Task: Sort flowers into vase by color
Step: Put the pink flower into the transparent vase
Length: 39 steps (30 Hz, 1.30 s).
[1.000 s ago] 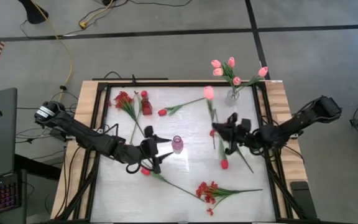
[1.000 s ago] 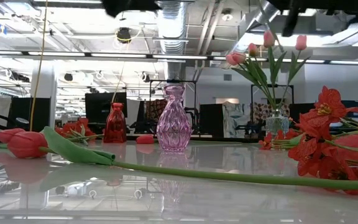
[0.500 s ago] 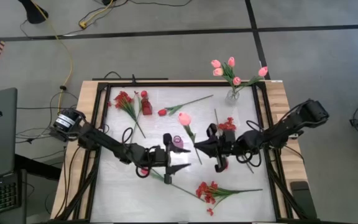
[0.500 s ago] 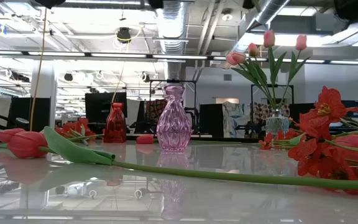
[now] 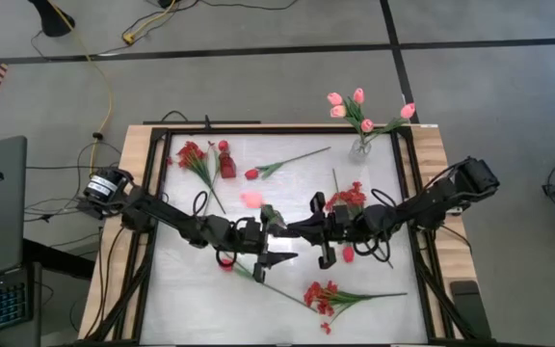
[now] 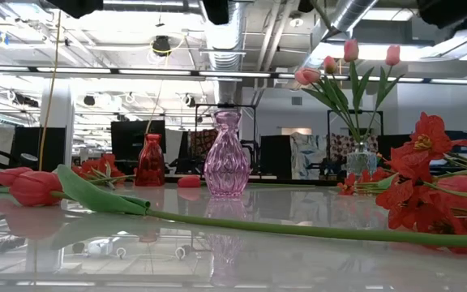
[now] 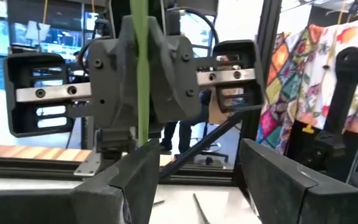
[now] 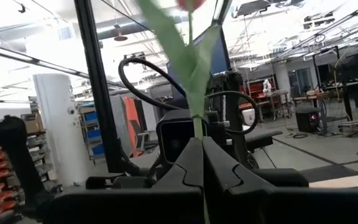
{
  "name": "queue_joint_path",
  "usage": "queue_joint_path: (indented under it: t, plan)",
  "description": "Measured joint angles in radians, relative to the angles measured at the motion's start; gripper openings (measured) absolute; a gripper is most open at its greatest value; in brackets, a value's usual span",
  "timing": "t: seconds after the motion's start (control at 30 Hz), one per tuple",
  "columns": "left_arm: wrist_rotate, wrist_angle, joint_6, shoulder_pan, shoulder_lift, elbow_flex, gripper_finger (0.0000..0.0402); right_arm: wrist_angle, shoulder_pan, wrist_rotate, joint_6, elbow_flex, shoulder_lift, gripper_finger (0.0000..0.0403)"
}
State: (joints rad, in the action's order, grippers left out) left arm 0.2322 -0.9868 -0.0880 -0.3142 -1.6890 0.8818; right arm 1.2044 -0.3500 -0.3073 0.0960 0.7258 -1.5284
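My right gripper [image 5: 302, 229] pinches the pink tulip [image 5: 251, 200] stem mid-table; left gripper [image 5: 276, 245] gapes. A mistimed handover could drop it beside the pink vase [image 6: 225, 155].

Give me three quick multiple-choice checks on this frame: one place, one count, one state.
1. In the high view, where does the clear vase holding pink tulips stand on the table?
A. near its top right corner
B. at its centre
C. near its bottom left corner

2. How many vases stand on the table?
A. one
B. three
C. five

3. What state are the right gripper fingers in?
A. wide open, holding nothing
B. shut on a red vase
C. shut on the green stem of a pink tulip

Key:
1 A, the high view shows it by the table's top right corner.
2 B, the low view shows a red vase, a pink vase and the clear one.
3 C, the right wrist view shows the fingers closed on the stem.
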Motion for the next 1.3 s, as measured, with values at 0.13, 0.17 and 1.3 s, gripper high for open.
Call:
queue_joint_path:
  t: [0.13,0.17,1.3]
  plan:
    - [-0.027,0.026,0.017,0.000,0.000,0.000,0.0212,-0.040,0.000,0.001,-0.027,0.003,0.018,0.0020]
    - [-0.071,0.043,0.020,0.001,0.000,0.000,0.0212,-0.049,-0.001,0.002,-0.040,0.003,0.024,0.0020]
    - [0.146,-0.026,0.112,-0.013,0.002,0.001,0.0212,0.014,-0.010,0.000,0.009,0.004,0.035,0.0020]
